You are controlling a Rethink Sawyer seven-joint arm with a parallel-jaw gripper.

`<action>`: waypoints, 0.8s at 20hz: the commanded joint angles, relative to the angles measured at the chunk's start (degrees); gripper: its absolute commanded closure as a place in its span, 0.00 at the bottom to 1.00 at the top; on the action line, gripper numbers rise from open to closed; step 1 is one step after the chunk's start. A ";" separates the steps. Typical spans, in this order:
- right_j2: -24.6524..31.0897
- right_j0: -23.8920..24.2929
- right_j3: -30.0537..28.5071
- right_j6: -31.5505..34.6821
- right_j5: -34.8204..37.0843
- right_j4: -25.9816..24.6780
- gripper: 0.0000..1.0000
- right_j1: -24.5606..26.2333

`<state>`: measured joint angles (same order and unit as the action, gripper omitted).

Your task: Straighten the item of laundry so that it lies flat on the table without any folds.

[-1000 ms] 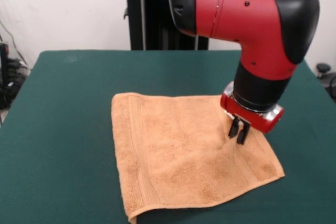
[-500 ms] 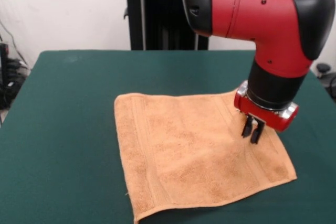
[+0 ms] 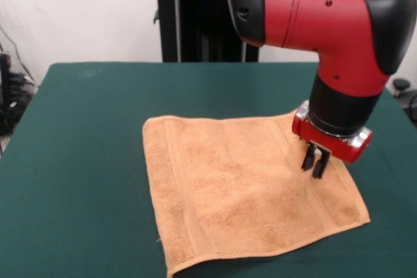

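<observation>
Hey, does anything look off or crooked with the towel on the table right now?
The towel lies nearly flat but askew to the table edges. Its near-left corner curls up slightly at the picture's bottom. The gripper sits on its right side.

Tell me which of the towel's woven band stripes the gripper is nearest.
The gripper is nearest the band along the towel's picture-right edge in the front view. The other band runs down the opposite edge, far from it.

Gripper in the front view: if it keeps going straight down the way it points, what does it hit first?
The gripper points down at the orange-tan terry-cloth towel, near its right side. It would meet the towel first, with the dark green felt table beneath. Whether the tips already touch is unclear.
</observation>
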<state>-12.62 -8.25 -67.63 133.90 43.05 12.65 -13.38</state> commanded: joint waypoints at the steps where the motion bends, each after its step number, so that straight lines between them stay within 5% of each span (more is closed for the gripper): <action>1: 8.13 -3.42 -4.00 5.24 2.46 0.89 1.00 1.47; 16: 6.99 -7.19 -2.13 11.50 3.30 4.41 1.00 2.65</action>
<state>-12.47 -13.06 -67.63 133.90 43.05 13.69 -13.35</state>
